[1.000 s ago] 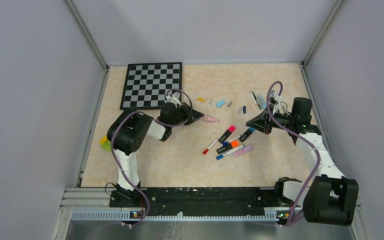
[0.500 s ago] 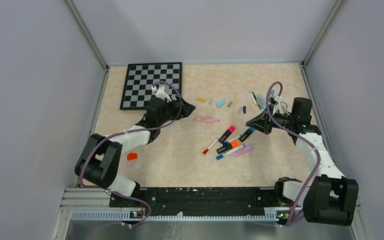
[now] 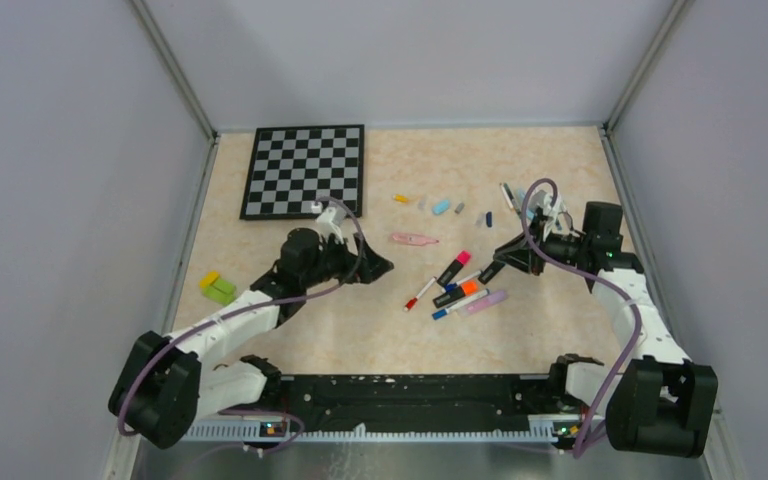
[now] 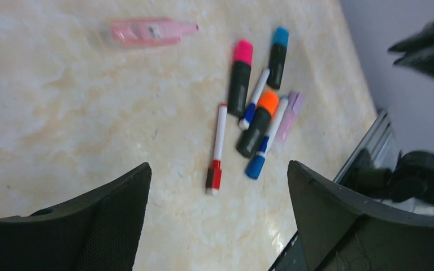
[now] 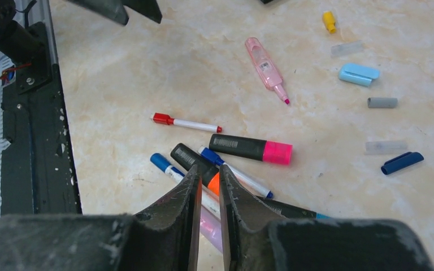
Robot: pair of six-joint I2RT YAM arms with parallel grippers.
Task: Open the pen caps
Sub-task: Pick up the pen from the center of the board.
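Several capped pens lie in a cluster (image 3: 460, 285): a black marker with a pink cap (image 5: 277, 153), one with an orange cap (image 4: 269, 103), one with a light blue cap (image 4: 280, 36), thin pens with a red cap (image 4: 213, 175) and a blue cap (image 4: 255, 168), and a lilac pen (image 4: 291, 110). A pink pen (image 3: 415, 239) lies apart, uncapped. My left gripper (image 4: 219, 166) hangs wide open left of the cluster, holding nothing. High above the light blue-capped marker, my right gripper (image 5: 208, 168) has its jaws slightly apart, with nothing between them.
Loose caps lie farther back: yellow (image 5: 329, 21), light blue (image 5: 359, 74), grey (image 5: 382, 102), dark blue (image 5: 402, 162) and two clear ones. A chessboard (image 3: 305, 170) lies at the back left. A yellow-green block (image 3: 217, 287) sits near the left wall.
My left gripper opened, let go of the pink pen and drew back toward the near side. My right gripper edged toward the pen cluster and its jaws parted a little.
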